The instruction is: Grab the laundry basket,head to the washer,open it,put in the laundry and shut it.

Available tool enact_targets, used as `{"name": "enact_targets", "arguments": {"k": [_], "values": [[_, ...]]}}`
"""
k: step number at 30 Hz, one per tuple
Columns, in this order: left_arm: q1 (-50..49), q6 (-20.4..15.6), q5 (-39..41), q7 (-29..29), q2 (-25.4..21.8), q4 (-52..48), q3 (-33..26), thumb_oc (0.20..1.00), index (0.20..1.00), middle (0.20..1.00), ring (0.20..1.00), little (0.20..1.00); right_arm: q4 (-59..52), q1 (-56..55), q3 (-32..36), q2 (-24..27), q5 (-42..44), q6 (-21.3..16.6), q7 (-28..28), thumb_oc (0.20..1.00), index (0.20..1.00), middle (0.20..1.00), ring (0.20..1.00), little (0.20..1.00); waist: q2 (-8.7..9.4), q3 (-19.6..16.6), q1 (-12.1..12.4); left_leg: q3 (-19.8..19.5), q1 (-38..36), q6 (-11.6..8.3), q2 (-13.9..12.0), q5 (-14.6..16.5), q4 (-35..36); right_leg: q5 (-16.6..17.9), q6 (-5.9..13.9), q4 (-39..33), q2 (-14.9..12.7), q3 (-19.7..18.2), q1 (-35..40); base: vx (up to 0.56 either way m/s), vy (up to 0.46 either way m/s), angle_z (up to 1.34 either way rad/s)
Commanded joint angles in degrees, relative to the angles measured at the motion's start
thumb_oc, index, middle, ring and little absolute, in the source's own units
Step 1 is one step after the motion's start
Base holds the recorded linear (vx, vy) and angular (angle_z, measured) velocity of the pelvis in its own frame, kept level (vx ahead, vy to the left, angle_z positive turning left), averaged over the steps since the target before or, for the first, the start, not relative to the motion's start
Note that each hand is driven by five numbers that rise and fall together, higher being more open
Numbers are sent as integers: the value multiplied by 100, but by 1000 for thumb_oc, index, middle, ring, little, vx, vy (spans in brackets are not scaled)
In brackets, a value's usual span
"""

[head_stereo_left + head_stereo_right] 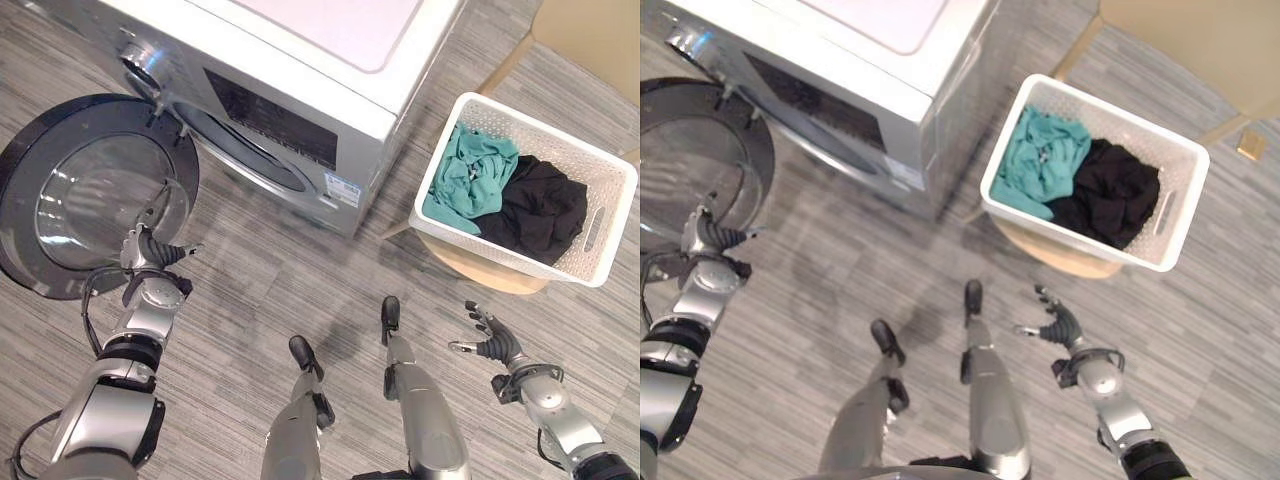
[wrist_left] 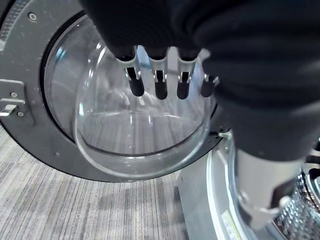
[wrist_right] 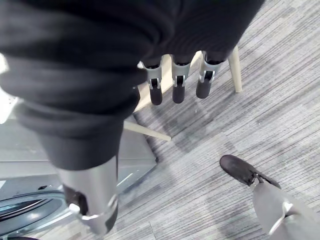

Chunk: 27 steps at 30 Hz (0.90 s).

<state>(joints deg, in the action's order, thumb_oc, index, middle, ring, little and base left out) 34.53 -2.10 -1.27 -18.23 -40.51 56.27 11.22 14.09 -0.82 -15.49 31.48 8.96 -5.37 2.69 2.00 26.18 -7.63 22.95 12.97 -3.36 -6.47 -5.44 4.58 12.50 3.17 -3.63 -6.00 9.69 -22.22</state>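
The white washer (image 1: 300,70) stands at the back left with its round glass door (image 1: 95,195) swung wide open to the left. A white laundry basket (image 1: 590,170) rests on a wooden stool (image 1: 480,265) to the right of the washer, holding a teal garment (image 1: 472,175) and a black garment (image 1: 540,210). My left hand (image 1: 145,250) hangs open in front of the door's (image 2: 125,135) glass, holding nothing. My right hand (image 1: 490,340) is open and empty, low at the right, a little short of the stool.
Grey striped carpet (image 1: 280,290) covers the floor between washer and stool. A light wooden chair (image 1: 1200,45) stands behind the basket at the back right. The drum opening (image 1: 240,150) faces the floor space in front of me.
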Motion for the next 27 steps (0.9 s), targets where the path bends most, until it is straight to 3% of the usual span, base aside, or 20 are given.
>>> {"name": "enact_targets", "arguments": {"k": [1,10,13,15,19,23,25,27], "values": [[-93,59,-49,-196,-500,135,-278,1000,1000,1000,1000,1000,-311,59,52,-164,271,-326,22,1000,1000,1000,1000,1000,405,66,235,-543,576,-38,133,619,-957,-710,767,717,-735,270,38,55,31,4],[-233,64,18,-359,-818,132,-539,1000,1000,1000,1000,1000,-272,90,67,-373,466,-370,18,1000,1000,1000,1000,1000,552,73,310,-662,765,-30,131,748,-1150,-653,815,672,-807,381,134,35,25,11],[-269,62,50,-456,-766,4,-602,1000,1000,1000,1000,1000,-254,129,21,-447,442,-376,26,1000,1000,1000,1000,1000,561,70,337,-671,753,-24,141,771,-1153,-653,826,667,-830,402,171,20,14,12],[-279,167,264,-891,-396,-47,-879,1000,1000,1000,1000,1000,-159,193,-121,-731,450,-363,93,1000,1000,1000,1000,1000,570,34,380,-651,641,-20,169,792,-1071,-666,823,654,-873,410,264,30,1,13],[-212,221,229,-985,-314,-99,-879,1000,1000,1000,1000,1000,-122,243,-173,-796,440,-354,124,1000,1000,1000,1000,1000,552,5,374,-600,522,-24,180,798,-1008,-685,817,673,-886,377,294,13,-6,6],[-500,164,197,-1024,-137,-739,-947,1000,1000,1000,1000,1000,-182,292,-139,-863,384,-309,184,1000,1000,1000,1000,1000,569,-46,346,-377,280,-4,121,936,-1095,-718,818,840,-883,332,301,23,1,-8],[-1327,89,217,-900,131,-1361,-1186,1000,1000,1000,1000,1000,-276,253,8,-876,297,-227,184,1000,1000,1000,1000,1000,586,-131,368,-35,-88,13,-19,1080,-1208,-735,809,1002,-884,405,356,97,-8,-45],[-1922,37,299,-716,414,-1504,-1287,1000,1000,1000,1000,1000,-329,266,63,-842,291,-147,81,1000,1000,1000,1000,1000,579,-251,458,282,-423,-18,-148,1107,-1190,-728,789,1091,-963,850,476,104,-35,-109]]}}
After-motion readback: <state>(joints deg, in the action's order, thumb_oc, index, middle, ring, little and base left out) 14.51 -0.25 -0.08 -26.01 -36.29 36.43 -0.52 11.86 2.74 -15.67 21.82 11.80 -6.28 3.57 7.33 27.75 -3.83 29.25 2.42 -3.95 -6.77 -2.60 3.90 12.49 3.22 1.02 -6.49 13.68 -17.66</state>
